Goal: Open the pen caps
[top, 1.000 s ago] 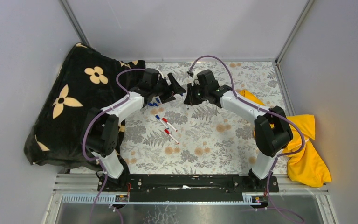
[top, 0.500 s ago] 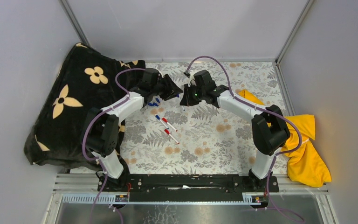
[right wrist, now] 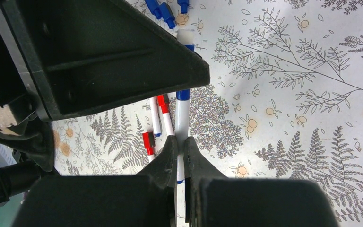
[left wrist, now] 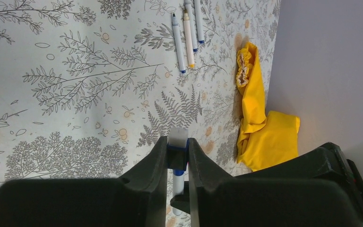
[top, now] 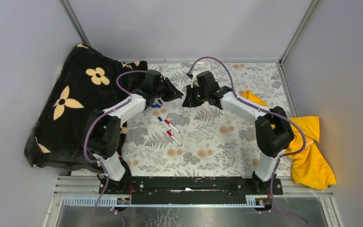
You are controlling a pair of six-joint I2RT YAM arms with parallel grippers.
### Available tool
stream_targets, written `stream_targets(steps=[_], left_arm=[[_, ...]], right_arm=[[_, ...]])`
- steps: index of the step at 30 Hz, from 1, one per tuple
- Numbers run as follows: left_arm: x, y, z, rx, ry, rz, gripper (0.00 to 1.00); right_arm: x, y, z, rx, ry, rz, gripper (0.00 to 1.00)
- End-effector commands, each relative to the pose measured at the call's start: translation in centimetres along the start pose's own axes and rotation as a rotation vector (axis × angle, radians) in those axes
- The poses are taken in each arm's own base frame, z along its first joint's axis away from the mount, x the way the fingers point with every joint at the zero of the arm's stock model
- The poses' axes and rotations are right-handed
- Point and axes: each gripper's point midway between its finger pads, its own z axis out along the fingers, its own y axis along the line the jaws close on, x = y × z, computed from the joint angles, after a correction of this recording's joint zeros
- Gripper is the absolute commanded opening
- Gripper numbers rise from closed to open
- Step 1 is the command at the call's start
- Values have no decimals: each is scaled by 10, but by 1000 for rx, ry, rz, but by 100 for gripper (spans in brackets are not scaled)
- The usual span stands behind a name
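**Two grippers on one pen, with counts of pens and caps**

The left gripper (left wrist: 177,143) is closed almost fully, its two fingers pinching the blue cap (left wrist: 177,158) of the held pen (right wrist: 182,118). A pale end piece projects past the fingertips. The right gripper (right wrist: 180,144) is fully closed on the white barrel of the same pen, just below a blue band. The pen spans the short gap between the two grippers, above the far middle of the leaf-patterned table cover (top: 208,137). Whether the cap has parted from the barrel cannot be told.

Counted items:
- One pen is held in the air, with one cap in the left fingers.
- Three loose blue caps (right wrist: 167,14) lie together on the cover, beside the left gripper.
- Three lying pens (top: 168,125) sit near the middle of the cover. One has a blue end and two have red caps.
- Four further pens (left wrist: 188,38) lie side by side in the left wrist view. Three have blue ends and one, between them, has a yellow end.
- One yellow cloth (left wrist: 260,127) lies at the right edge.
- One black flowered blanket (top: 66,104) lies at the left.
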Motion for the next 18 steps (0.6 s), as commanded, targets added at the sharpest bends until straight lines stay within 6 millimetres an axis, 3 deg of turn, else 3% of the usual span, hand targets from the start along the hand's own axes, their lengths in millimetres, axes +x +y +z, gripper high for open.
stream_targets(steps=[1, 5, 8, 13, 18], left_arm=[[-9, -22, -6, 73, -53, 38, 16], [-10, -23, -8, 72, -58, 42, 0], [-11, -21, -9, 65, -69, 42, 0], [-13, -22, -12, 60, -81, 37, 0], [-13, -25, -11, 66, -73, 34, 0]], right_arm=[[-25, 21, -9, -59, -74, -31, 0], [-25, 20, -9, -56, -77, -30, 0], [-27, 21, -9, -54, -86, -30, 0], [-35, 24, -7, -61, -87, -35, 21], [-41, 23, -3, -58, -90, -38, 24]])
